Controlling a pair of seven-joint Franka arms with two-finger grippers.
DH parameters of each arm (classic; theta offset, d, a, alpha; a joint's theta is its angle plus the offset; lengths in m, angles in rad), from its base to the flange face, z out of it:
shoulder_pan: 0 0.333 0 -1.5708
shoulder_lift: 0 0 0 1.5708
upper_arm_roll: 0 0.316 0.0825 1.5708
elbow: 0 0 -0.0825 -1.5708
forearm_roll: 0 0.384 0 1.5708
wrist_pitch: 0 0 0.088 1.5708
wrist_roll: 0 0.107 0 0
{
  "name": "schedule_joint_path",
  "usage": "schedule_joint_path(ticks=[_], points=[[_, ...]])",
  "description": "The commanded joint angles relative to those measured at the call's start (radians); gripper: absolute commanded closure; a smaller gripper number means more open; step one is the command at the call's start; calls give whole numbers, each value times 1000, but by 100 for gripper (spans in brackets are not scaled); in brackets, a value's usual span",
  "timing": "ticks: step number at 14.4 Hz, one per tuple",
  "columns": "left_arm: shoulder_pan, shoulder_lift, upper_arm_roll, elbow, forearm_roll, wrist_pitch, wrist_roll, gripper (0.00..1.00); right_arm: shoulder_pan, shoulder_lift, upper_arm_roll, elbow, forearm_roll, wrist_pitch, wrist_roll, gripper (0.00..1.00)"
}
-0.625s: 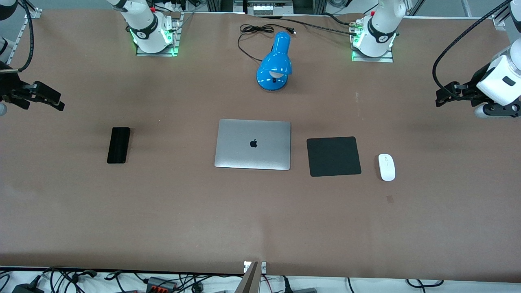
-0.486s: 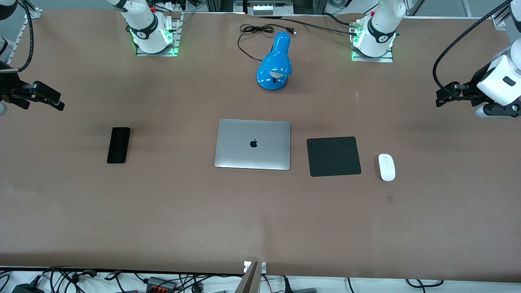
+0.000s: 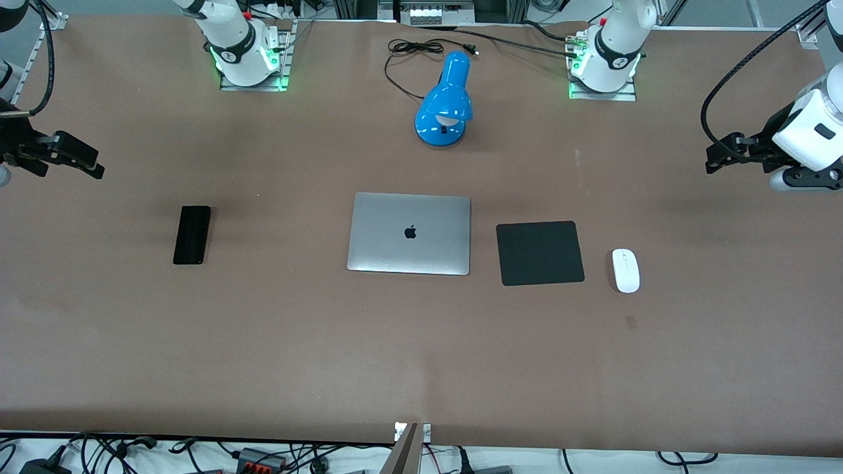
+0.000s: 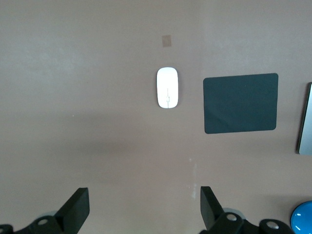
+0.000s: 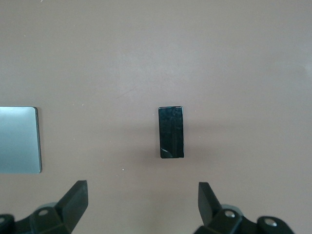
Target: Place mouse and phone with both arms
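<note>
The white mouse (image 3: pixel 625 270) lies on the brown table beside the black mouse pad (image 3: pixel 540 253), toward the left arm's end; it also shows in the left wrist view (image 4: pixel 167 87). The black phone (image 3: pixel 191 234) lies flat toward the right arm's end; it also shows in the right wrist view (image 5: pixel 171 132). My left gripper (image 3: pixel 716 157) hangs open and empty, high over the table at the left arm's end (image 4: pixel 145 207). My right gripper (image 3: pixel 82 161) hangs open and empty, high over the right arm's end (image 5: pixel 143 204).
A closed silver laptop (image 3: pixel 409 233) lies mid-table between phone and pad. A blue desk lamp (image 3: pixel 446 102) with a black cord lies farther from the front camera, between the arm bases. Cables lie along the table's near edge.
</note>
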Motion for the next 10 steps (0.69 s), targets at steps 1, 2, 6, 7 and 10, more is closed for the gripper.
schedule_joint_path(ticks=[1,2,6,7,10], points=[[-1,65,-1,32,-13,3,13,0,-10,1,12,-12,-6,1,-8,0],[2,132,2,87,-17,5,13,0,-10,4,14,-12,-9,0,-10,0],[-1,393,3,244,-2,12,14,0,-9,91,14,-9,-14,6,-5,0],[-1,439,2,252,-4,23,14,0,-9,116,14,-14,-14,16,-5,0],[-9,560,2,244,6,170,14,0,-19,192,6,-84,-17,103,-5,0]])
